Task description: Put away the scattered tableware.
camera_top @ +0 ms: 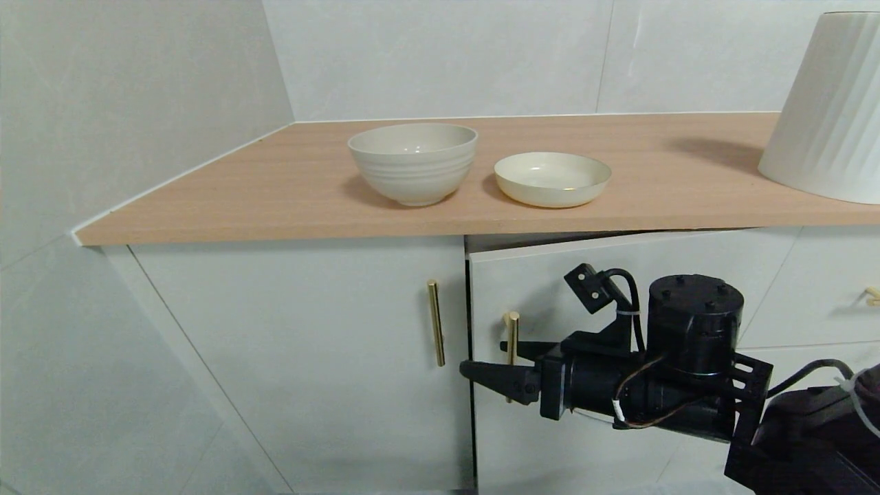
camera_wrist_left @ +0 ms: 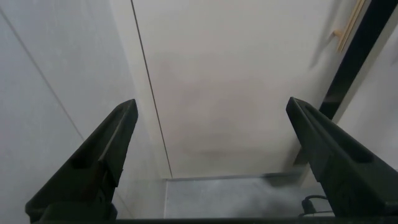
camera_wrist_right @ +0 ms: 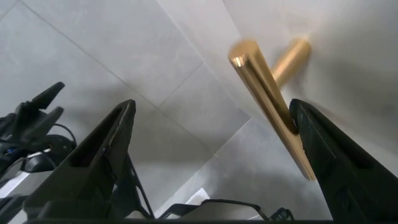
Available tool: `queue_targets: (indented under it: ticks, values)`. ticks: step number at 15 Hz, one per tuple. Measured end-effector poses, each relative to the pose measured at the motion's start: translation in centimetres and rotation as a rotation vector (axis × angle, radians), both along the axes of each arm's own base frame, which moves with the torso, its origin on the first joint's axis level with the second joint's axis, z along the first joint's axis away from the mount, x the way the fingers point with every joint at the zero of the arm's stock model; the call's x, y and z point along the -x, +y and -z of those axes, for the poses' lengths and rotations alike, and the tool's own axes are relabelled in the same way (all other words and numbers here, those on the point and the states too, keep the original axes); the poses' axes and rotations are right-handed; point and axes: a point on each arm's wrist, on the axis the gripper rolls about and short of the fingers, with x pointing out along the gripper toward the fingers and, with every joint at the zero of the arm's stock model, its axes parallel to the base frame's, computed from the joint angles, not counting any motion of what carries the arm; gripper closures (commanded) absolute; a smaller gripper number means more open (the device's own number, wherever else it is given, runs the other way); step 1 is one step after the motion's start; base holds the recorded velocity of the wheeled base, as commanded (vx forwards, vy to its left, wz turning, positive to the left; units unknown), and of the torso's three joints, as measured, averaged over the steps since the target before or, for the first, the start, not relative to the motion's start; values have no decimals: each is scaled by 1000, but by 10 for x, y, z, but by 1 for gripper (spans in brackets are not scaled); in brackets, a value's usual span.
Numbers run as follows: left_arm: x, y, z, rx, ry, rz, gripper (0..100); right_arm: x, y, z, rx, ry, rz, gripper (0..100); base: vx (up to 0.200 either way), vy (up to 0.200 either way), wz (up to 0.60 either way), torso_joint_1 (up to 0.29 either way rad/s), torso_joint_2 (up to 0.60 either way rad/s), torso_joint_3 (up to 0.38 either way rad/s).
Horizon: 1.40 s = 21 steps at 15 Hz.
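Head view first: my right pincer (camera_top: 496,359) sits low against the cupboard, jaws apart, with the brass handle (camera_top: 512,337) of the right door (camera_top: 550,275) between them and nothing gripped yet. Well above it, on the counter (camera_top: 275,185), wait the bowl (camera_top: 412,161) and, just beside it, the shallow dish (camera_top: 552,179). That door looks slightly ajar.

Left wrist now: my left pincer (camera_wrist_left: 211,106) is spread wide and empty, facing a plain door panel (camera_wrist_left: 236,93) and the floor (camera_wrist_left: 217,193).

Right wrist: the handle lies much nearer one finger (camera_wrist_right: 329,155) than the other. The risk, I reckon, is that closing off-centre lets the round bar slip out, or a crooked pull jams the door.
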Motion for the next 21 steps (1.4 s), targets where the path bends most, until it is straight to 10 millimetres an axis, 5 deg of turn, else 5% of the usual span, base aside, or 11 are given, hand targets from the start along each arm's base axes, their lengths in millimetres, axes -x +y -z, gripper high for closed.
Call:
queue_targets:
  ticks: [4,10,16,21]
  values:
    - [4,0,-14,-21,-59,2,0,3,2,-2,-11,12,-14,0,0,0,0,0,0,0]
    - [2,-5,-82,-26,-16,270,0,4,3,-2,-13,14,-27,0,0,0,0,0,0,0]
    - [-75,-16,-118,49,268,628,0,6,3,-2,-14,13,-30,0,0,0,0,0,0,0]
    - [-125,-35,-108,141,466,785,0,7,2,-1,-12,16,-31,0,0,0,0,0,0,0]
